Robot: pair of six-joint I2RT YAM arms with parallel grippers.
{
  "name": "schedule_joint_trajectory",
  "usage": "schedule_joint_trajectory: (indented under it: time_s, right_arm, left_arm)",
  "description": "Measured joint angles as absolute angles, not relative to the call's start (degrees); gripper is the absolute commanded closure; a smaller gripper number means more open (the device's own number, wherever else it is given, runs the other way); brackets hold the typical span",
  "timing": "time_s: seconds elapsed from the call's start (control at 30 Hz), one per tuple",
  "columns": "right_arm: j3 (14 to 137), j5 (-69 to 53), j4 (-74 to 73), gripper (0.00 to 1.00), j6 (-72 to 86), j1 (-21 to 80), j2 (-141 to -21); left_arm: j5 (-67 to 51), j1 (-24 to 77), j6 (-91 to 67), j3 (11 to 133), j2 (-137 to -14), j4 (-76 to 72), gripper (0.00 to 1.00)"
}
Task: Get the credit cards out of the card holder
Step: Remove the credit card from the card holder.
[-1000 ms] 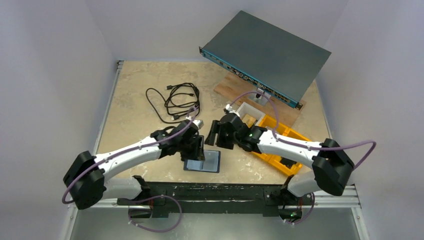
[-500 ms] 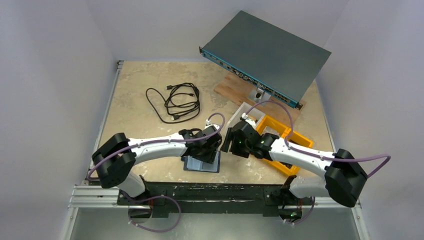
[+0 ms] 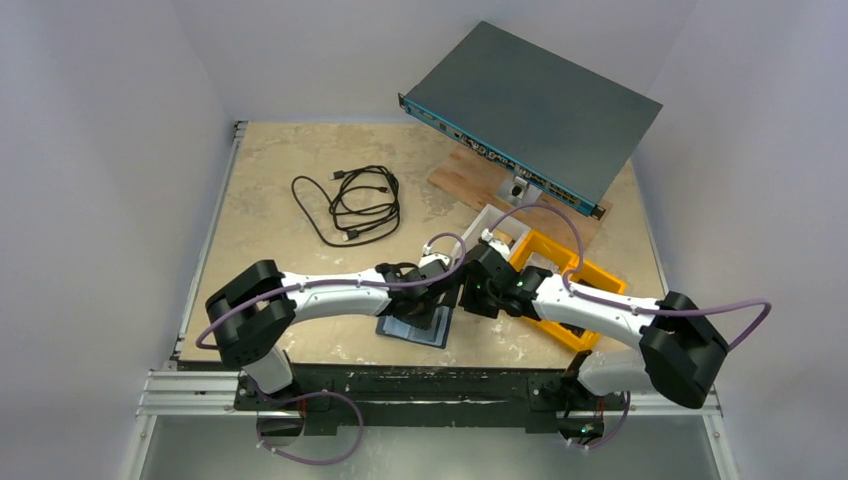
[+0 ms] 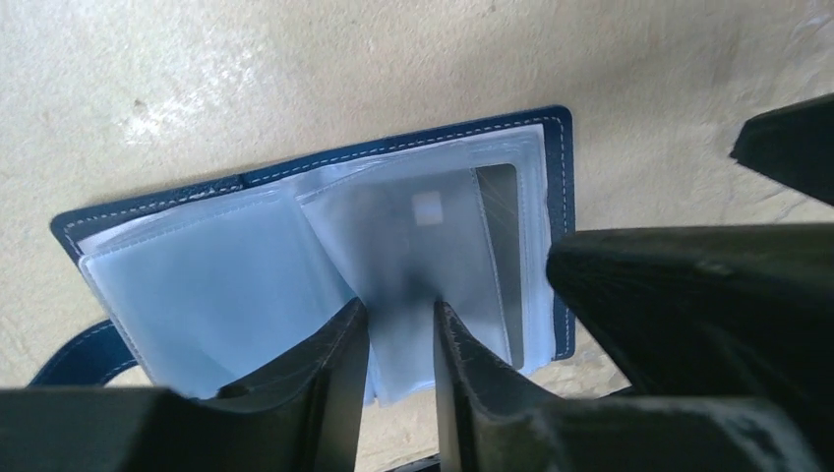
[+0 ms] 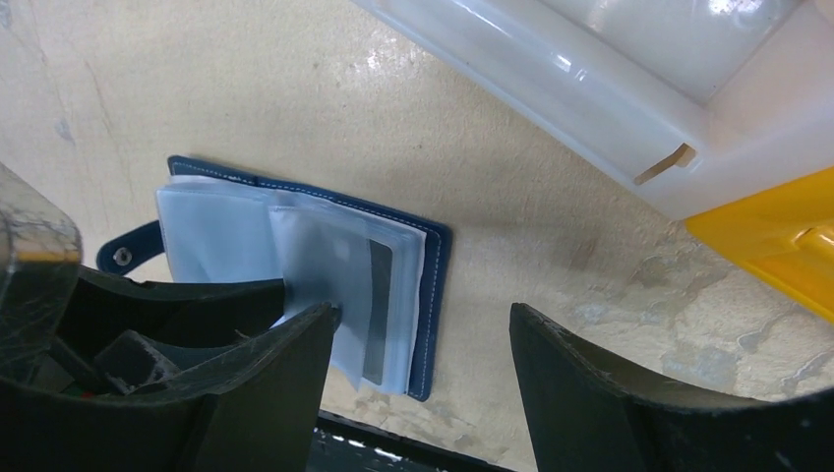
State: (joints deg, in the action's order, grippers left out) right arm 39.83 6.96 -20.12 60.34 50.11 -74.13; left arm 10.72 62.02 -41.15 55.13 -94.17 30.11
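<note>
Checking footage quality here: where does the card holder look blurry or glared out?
Left wrist view: the card holder is sharp at its stitched edge, its middle sleeve blurred beside the left hand. Right wrist view: holder crisp, glare on the white bin. Top view: even light, holder partly hidden.

You see the card holder (image 4: 561,197) in matt navy material like leather, with pale stitching. Its sleeves (image 4: 226,265) are clear, slightly glossy plastic. The table (image 4: 295,69) looks matt and mottled, like stone. At one o'clock from the holder, the white bin (image 5: 590,88) is glossy plastic.
</note>
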Motion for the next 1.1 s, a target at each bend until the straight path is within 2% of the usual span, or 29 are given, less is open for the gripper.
schedule_joint_trajectory:
  time_s: [0.17, 0.27, 0.37, 0.43, 0.8, 1.1]
  right_arm:
    - [39.8, 6.7, -20.1, 0.36, 59.7, 50.1, -75.3]
    - [39.8, 6.0, -19.7, 0.41, 59.1, 50.1, -75.7]
    - [39.9, 4.7, -18.9, 0.57, 58.4, 50.1, -75.9]
    - [40.3, 3.5, -18.2, 0.61, 57.7, 50.1, -76.6]
    - [42.2, -0.8, -12.8, 0.63, 57.0, 50.2, -82.2]
    - [42.2, -2.6, -10.5, 0.77, 57.8, 50.3, -85.8]
  left_arm:
    - [8.7, 60.0, -42.0, 55.4, -95.0, 27.9, 0.93]
    - [5.6, 57.5, -43.0, 54.6, -95.0, 25.7, 1.00]
    - [1.0, 54.6, -44.7, 52.0, -94.2, 21.8, 1.00]
    - [-2.9, 52.1, -46.5, 49.5, -93.2, 19.0, 1.00]
    - [-13.7, 47.0, -52.8, 42.5, -91.6, 8.6, 1.00]
    - [-15.1, 46.6, -54.7, 40.7, -91.1, 6.0, 1.00]
